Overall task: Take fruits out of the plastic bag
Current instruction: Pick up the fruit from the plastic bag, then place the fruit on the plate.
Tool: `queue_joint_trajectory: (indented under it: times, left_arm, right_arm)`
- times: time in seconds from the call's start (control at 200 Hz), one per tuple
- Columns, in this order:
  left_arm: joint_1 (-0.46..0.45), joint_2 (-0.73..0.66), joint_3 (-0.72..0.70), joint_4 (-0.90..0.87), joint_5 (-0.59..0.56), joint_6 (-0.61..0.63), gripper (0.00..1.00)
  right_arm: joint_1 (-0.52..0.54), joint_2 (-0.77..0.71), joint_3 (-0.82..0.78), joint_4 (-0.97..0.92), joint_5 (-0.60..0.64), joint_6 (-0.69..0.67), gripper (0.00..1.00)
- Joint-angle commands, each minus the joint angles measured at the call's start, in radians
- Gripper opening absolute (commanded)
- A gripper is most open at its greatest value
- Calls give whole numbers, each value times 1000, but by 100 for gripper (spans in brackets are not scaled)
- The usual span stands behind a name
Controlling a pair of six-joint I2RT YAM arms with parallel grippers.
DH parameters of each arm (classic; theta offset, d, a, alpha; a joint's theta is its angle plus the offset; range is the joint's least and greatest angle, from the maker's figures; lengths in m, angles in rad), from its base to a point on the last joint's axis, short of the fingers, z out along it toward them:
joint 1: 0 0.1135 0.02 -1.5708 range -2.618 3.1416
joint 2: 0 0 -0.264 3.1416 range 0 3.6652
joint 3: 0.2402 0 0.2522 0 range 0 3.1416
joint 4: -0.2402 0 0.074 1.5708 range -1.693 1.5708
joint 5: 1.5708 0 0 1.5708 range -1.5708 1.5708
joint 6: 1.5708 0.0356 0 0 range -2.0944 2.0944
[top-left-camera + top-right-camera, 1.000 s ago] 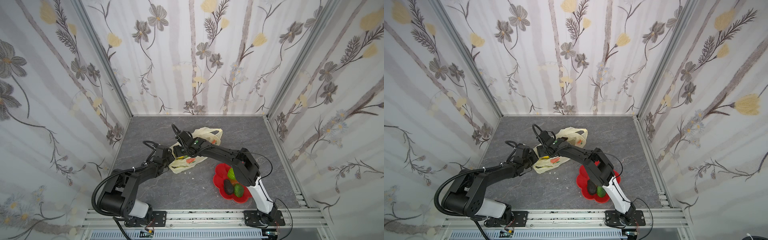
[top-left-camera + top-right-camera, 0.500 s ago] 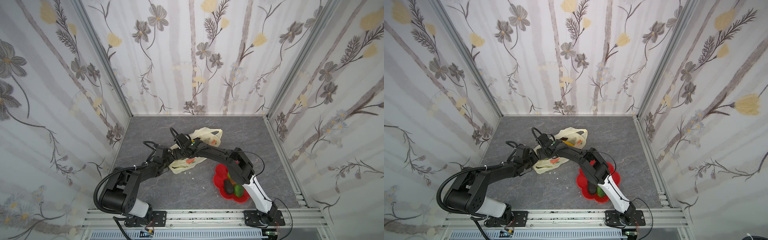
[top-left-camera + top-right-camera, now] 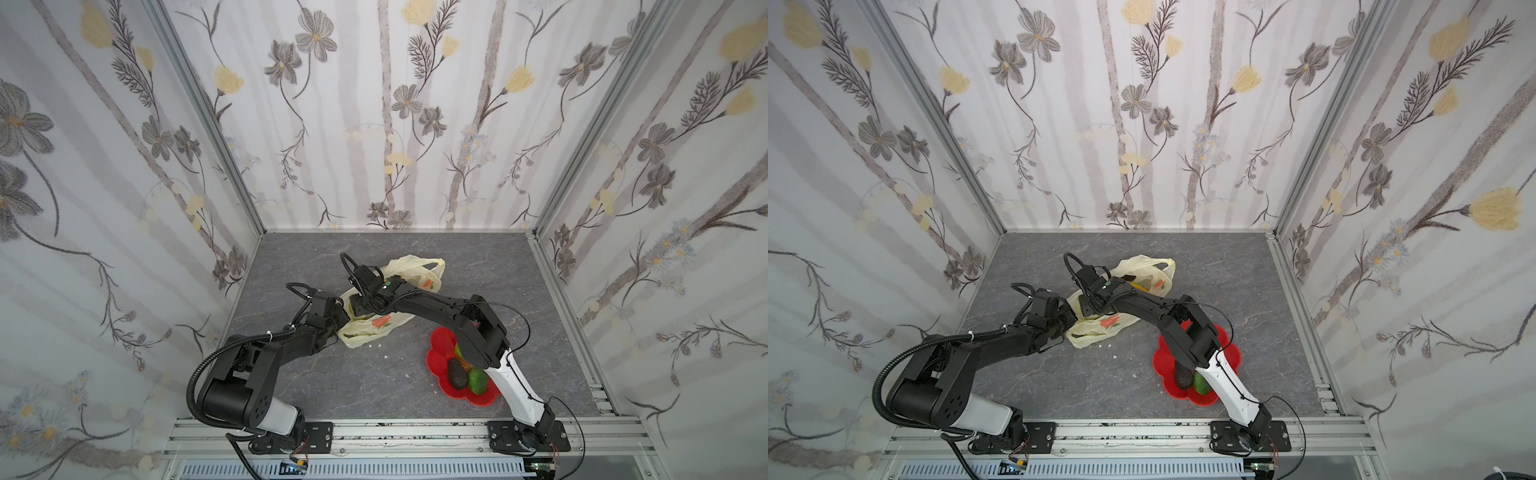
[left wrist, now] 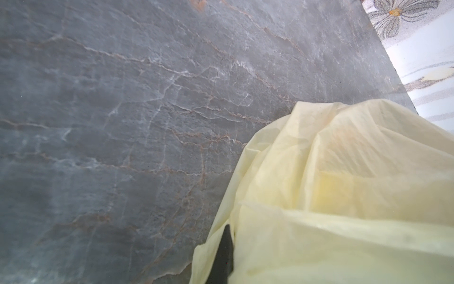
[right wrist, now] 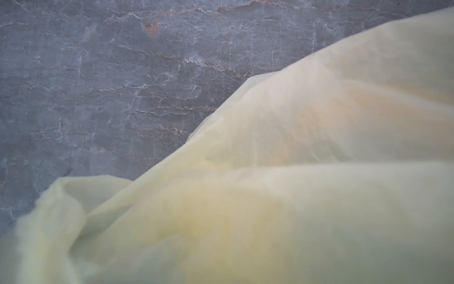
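Observation:
The pale-yellow plastic bag (image 3: 386, 322) lies crumpled mid-table in both top views, its loop handles (image 3: 417, 266) toward the back. My left gripper (image 3: 340, 318) is shut on the bag's left edge; in the left wrist view one black finger (image 4: 224, 253) shows wrapped in film. My right gripper (image 3: 358, 308) reaches down at the bag's left end, next to the left gripper; bag film (image 5: 270, 196) fills its wrist view and hides the jaws. A yellow shape (image 4: 330, 189) shows faintly through the film. A dark avocado (image 3: 457, 374) and a green avocado (image 3: 478, 380) lie in the dish.
A red flower-shaped dish (image 3: 436, 345) stands front right, partly under my right arm (image 3: 478, 328). Small white scraps (image 3: 386, 356) lie on the grey stone tabletop (image 3: 353, 382) in front of the bag. Flowered walls close in three sides.
My right gripper has shifted a little left and forward along the bag, closer to the left gripper. The left arm has kept its hold and place.

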Motion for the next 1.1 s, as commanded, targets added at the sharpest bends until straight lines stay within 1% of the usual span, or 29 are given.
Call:
queue_joint_trajectory:
  times: [0.0,0.175,0.365,0.634,0.769,0.909,1.094]
  left_arm:
    - [1,-3,-4,20,0,-6,0]
    - [2,-26,-11,21,-6,-7,0]
    - [0,-34,-9,19,-10,3,0]
    - [1,-37,-5,20,-10,8,0]
    - [0,-41,-5,20,-13,13,0]
    - [0,-36,3,20,-15,16,0]
    - [0,-31,15,20,-15,19,0]
  right_arm:
    - [-17,-67,-19,31,-74,-5,55]
    - [-41,-200,-149,87,-162,1,54]
    - [-49,-356,-314,139,-179,11,54]
    - [-65,-607,-573,136,-121,29,54]
    - [-75,-734,-698,69,-40,33,54]
    - [-86,-863,-835,41,-13,53,54]
    - [-96,-1003,-940,-48,63,93,54]
